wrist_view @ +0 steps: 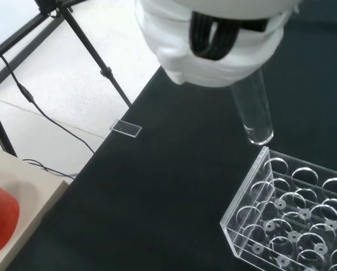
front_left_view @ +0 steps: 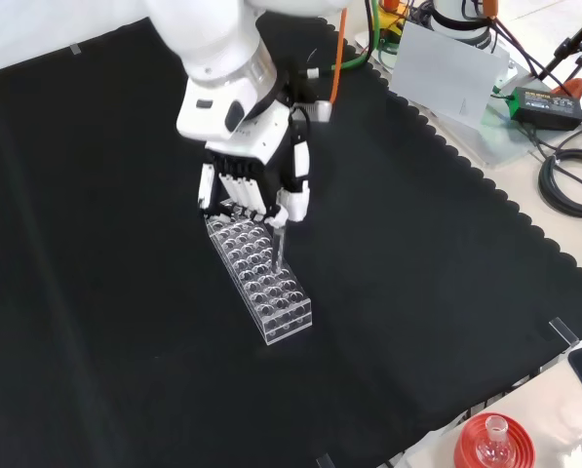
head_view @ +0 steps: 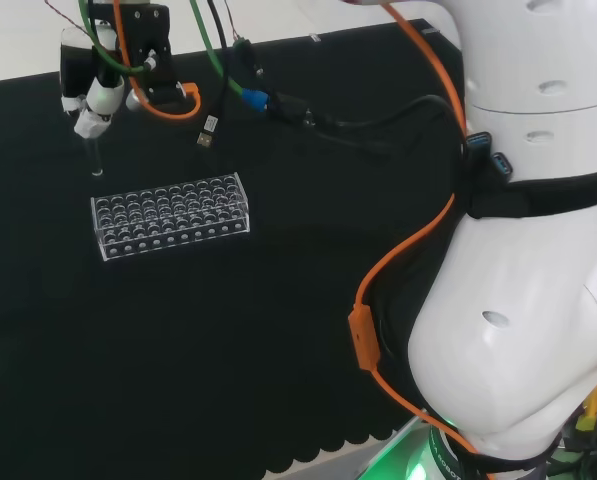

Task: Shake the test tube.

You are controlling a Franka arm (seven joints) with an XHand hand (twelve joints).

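The hand [head_view: 98, 85] hangs above the far left of the cloth in the head view, its fingers curled round a clear test tube [head_view: 96, 158] that points down. In the front view the hand [front_left_view: 256, 180] hovers over the far end of the clear test tube rack [front_left_view: 259, 278], and the tube [front_left_view: 280, 244] reaches down beside the rack's edge. From the wrist, the tube [wrist_view: 254, 110] sticks out under the white fingertips [wrist_view: 213, 51], its rounded end just off the rack [wrist_view: 287, 217]. The rack [head_view: 171, 213] holds no tubes that I can see.
Orange and black cables [head_view: 278, 105] and a plug hang above the cloth behind the rack in the head view. A red ribbed stand with a flask [front_left_view: 493, 444] sits off the cloth's near right edge in the front view. A tripod leg [wrist_view: 89, 51] stands beyond the cloth's edge.
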